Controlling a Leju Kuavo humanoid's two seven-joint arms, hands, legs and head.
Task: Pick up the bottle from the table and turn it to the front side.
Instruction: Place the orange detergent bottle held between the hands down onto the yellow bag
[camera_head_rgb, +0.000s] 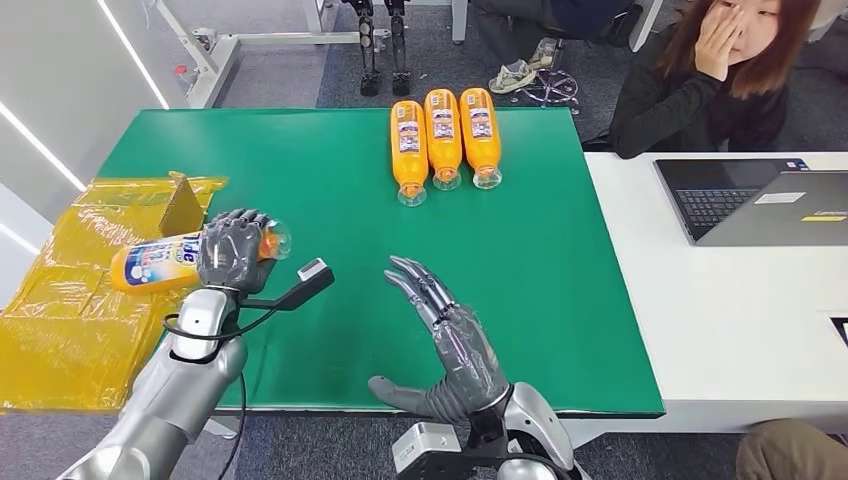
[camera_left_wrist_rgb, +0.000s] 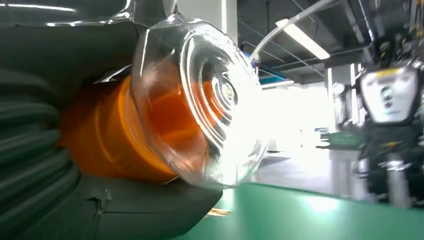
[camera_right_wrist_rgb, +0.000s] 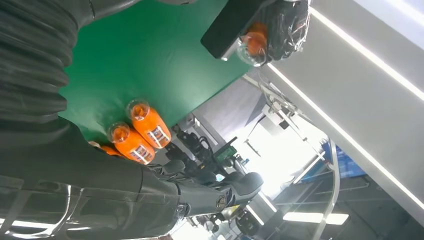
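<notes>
Far left: yellow plastic sheet (camera_head_rgb: 60, 320), crinkly, under the arm. Just above it, at the left edge of the green table (camera_head_rgb: 300, 170), left hand (camera_head_rgb: 235, 250) wrapped tight round the orange bottle (camera_head_rgb: 155, 262), lifted and lying sideways, clear end pointing right. Probably light, smooth, a bit slippery; best held round the middle. Near middle: right hand (camera_head_rgb: 445, 345) wide open, holding nothing. Plenty of bare green for turning. Far middle: three bottles (camera_head_rgb: 443, 140) in a row, close together.
</notes>
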